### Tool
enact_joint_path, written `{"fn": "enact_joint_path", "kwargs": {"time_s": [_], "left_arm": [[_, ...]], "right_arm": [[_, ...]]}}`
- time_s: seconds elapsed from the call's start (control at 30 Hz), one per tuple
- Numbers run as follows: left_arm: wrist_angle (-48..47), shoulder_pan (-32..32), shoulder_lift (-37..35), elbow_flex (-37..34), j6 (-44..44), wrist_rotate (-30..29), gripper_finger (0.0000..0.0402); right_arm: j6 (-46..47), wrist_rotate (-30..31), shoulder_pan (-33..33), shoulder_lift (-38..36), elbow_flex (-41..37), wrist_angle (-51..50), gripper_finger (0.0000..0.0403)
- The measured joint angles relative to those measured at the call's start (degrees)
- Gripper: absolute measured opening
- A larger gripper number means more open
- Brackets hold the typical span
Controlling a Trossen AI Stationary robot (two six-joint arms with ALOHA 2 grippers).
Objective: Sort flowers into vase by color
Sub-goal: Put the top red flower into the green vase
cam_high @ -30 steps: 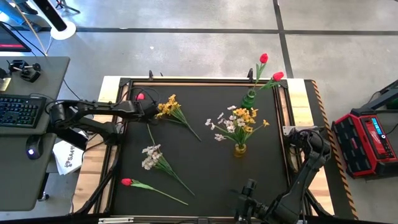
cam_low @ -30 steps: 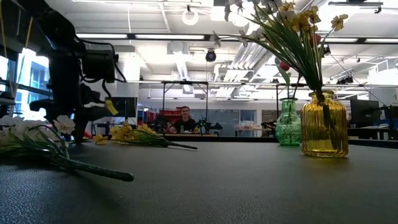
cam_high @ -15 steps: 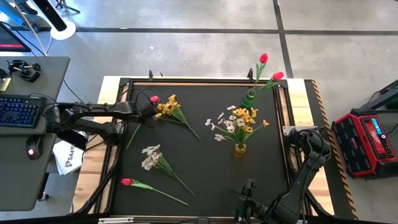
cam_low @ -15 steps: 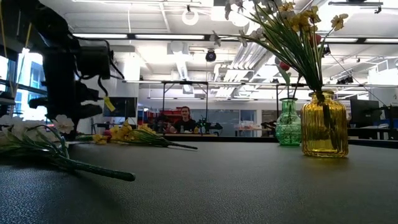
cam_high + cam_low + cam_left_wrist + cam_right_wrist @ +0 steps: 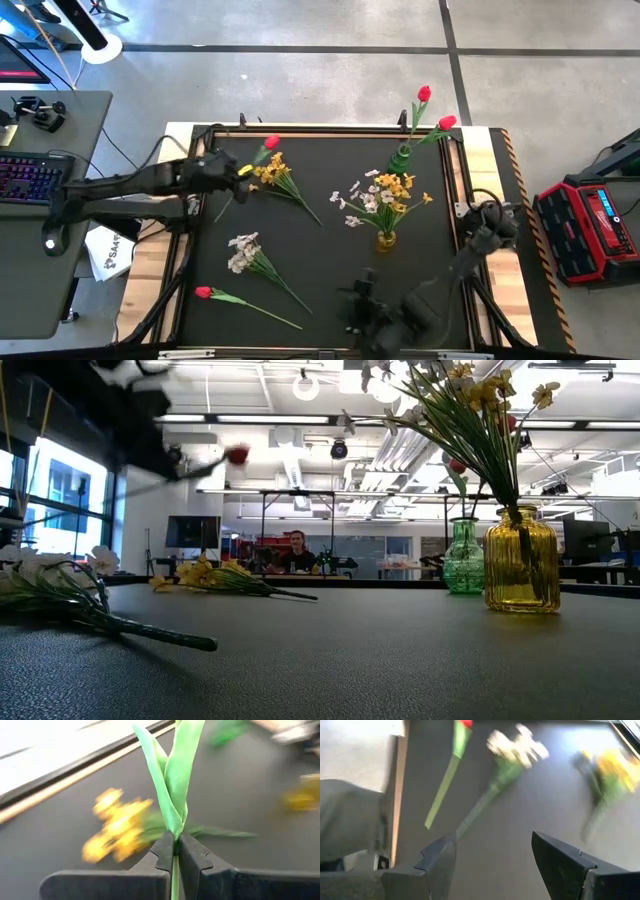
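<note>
Here, what we see, line by line:

Left gripper point(image 5: 236, 170): we find it over the table's left rear part, its fingers point(image 5: 164, 854) clamped on the stem of a red tulip point(image 5: 271, 143), lifted off the mat.
Held tulip: in the low view its bud point(image 5: 237, 455) rides high in the air; the stem slants down toward the left edge.
Right gripper point(image 5: 360, 300): we see it low near the front edge, fingers point(image 5: 560, 855) spread wide, holding nothing.
Yellow flower on the mat point(image 5: 270, 172): it lies just beside the left gripper.
White flower point(image 5: 243, 250): flat on the mat, front left.
Second red tulip point(image 5: 204, 293): flat near the front left corner.
Green vase point(image 5: 401, 158): at the rear right, with two red tulips in it.
Yellow vase point(image 5: 385, 240): right of centre, holding yellow and white blossoms together.
Table point(image 5: 330, 270): we see a dark mat in a pale frame.
</note>
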Motion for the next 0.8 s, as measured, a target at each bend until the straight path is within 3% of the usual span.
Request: {"fn": "enact_joint_path", "kwargs": {"time_s": [0.13,0.23,0.4,0.6,0.8], "left_arm": [[10.6,-7.8,-4.5,0.0,6.3,5.6,0.0003],[18.3,-14.5,-5.3,0.0,11.1,7.3,0.0003],[30.1,-25.3,-3.2,-0.5,21.7,8.3,0.0003],[45.1,-34.3,2.3,-4.2,34.8,7.9,0.0003],[53.2,-38.4,8.9,-4.9,37.9,-2.6,0.0003]], "right_arm": [[-18.2,-5.0,-4.4,0.0,0.0,14.9,0.0243],[-24.6,-5.4,-7.8,-0.1,0.1,23.6,0.0243],[-25.0,-4.6,-13.4,-0.1,0.1,28.4,0.0243],[-16.8,2.2,-17.8,-0.1,0.1,29.9,0.0243],[-24.0,-1.2,-19.8,-0.1,0.1,37.6,0.0243]]}}
